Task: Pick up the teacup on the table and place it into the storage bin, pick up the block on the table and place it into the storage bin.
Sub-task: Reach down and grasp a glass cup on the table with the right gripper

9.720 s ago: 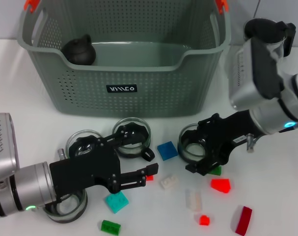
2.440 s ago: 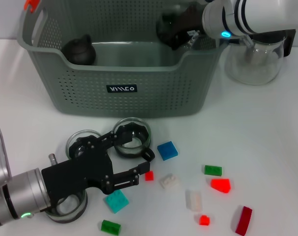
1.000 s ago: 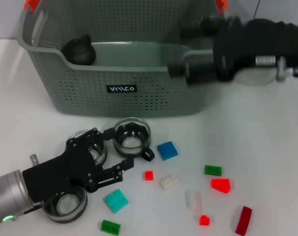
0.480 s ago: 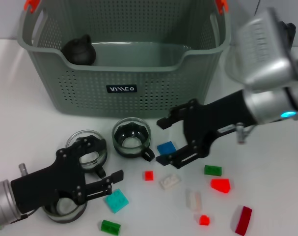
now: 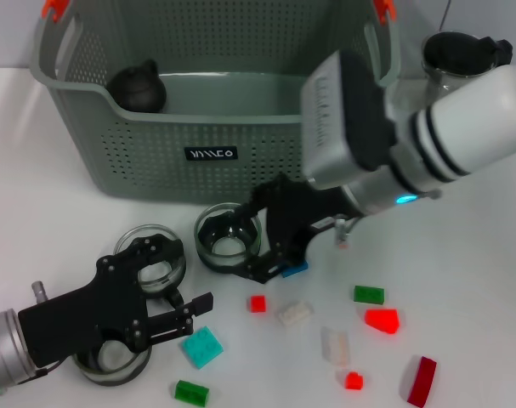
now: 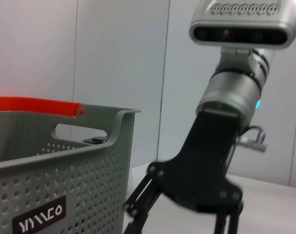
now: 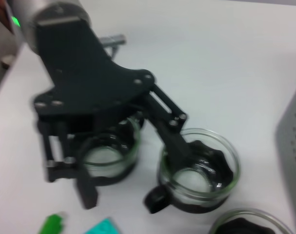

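Observation:
A glass teacup [image 5: 228,239] with a dark base and a handle stands just in front of the storage bin [image 5: 215,153]. My right gripper [image 5: 252,241] is open at that cup's right side, its fingers spread along the rim, nothing held. A blue block [image 5: 297,269] peeks out from under the right gripper. My left gripper [image 5: 188,277] is open and empty low at the front left, beside a second teacup [image 5: 149,257] and above a third [image 5: 113,359]. The right wrist view shows the handled teacup [image 7: 199,168] next to the left gripper's fingers [image 7: 173,136].
Several small blocks lie at the front: teal [image 5: 201,347], red [image 5: 257,303], white [image 5: 293,314], green [image 5: 369,294], red [image 5: 382,320]. A black rounded thing [image 5: 137,87] sits in the bin's left corner. A glass pitcher with a black lid [image 5: 458,53] stands behind the right arm.
My right gripper has come out of the bin, dropped towards the table and moved left from the blue block to the handled teacup. The left gripper has drawn back and now holds still.

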You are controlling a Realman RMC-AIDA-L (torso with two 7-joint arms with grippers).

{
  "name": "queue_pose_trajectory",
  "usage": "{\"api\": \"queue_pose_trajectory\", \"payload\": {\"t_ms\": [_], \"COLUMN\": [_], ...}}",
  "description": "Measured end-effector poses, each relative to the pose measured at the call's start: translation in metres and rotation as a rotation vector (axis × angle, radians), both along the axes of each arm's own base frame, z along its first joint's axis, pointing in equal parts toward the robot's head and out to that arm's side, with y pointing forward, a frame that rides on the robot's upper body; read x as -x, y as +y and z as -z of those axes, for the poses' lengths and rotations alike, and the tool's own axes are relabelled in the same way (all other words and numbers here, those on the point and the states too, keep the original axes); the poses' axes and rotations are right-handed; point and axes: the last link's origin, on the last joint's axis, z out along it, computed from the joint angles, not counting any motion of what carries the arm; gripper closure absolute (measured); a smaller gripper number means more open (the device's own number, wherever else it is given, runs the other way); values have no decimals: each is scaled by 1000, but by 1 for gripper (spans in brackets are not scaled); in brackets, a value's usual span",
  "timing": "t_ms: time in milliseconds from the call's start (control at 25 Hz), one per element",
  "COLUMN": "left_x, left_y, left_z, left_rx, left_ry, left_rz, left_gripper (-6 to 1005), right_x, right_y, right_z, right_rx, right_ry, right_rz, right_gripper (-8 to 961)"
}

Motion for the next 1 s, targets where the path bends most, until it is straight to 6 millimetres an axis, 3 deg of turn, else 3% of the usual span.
{"api": "queue_pose_trajectory", "payload": {"t_ms": [360,1000], "left_x": [-1,-2], "left_y": [1,1], "left_z": [1,3], "left_rx": [-4,-2], "left_ry": [-7,-12], "left_rz": [-3,-5], "left_gripper": [282,286], "right_x": [5,-13], "right_y": [5,-2], "right_z": [32,58], "right_rx": [-69,-111], "right_ry": [-30,-72], "right_rz": [-45,-38], "right_gripper": [114,223]}}
